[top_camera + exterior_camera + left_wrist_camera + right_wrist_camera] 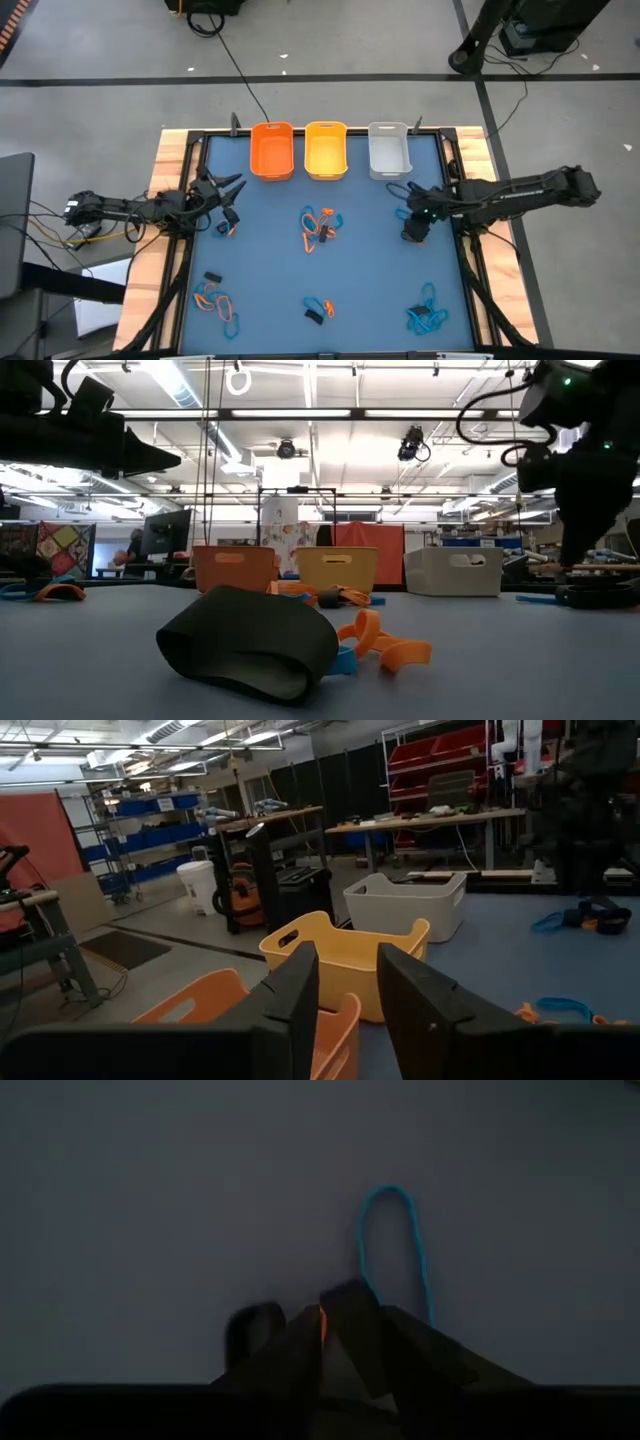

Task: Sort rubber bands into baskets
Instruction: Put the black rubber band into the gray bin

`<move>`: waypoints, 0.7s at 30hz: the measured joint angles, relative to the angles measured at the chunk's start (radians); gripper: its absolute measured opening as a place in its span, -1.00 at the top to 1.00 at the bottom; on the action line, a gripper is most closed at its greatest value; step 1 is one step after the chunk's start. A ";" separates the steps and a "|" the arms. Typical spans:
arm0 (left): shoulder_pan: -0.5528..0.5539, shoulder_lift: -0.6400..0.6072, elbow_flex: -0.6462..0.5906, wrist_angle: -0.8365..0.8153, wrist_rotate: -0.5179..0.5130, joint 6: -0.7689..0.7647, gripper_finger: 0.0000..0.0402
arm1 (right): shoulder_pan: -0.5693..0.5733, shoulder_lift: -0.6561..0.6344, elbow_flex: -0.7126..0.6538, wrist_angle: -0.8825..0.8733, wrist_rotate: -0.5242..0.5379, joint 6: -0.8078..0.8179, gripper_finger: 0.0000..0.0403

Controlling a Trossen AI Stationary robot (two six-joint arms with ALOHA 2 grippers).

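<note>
Blue table mat, thin elastic loops, rigid plastic bins: risk of a mixed or slipped pick.

Right gripper [413,232] is down at the blue table mat [370,290], near the light grey-white rectangular plastic basket [389,151]; its fingers stand slightly apart around a glimpse of orange, with a thin teal rubber loop [395,1250] lying against them, so lifting may drag two colours together or let the limp loop slide free. Left gripper [230,186] hangs near the orange basket [271,150], fingers parted and empty; the yellow-orange basket [325,149] sits between the other two. Remaining bands lie in tangled clusters, such as the centre heap [318,227] and a flat, chunky black band [250,645]; tangles may snag.
</note>
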 joint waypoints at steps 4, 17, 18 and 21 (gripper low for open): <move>0.000 0.000 0.000 -0.001 0.000 0.000 0.45 | 0.015 0.067 0.000 0.005 -0.006 -0.031 0.31; 0.000 0.000 0.000 -0.006 0.001 0.000 0.45 | 0.027 0.203 0.000 0.013 0.028 -0.005 -0.03; 0.000 0.000 0.000 -0.006 0.001 0.000 0.45 | 0.027 0.209 0.000 0.015 0.030 -0.005 -0.01; 0.000 0.000 0.000 -0.006 0.001 0.000 0.45 | 0.027 0.223 0.000 0.017 0.042 0.010 0.12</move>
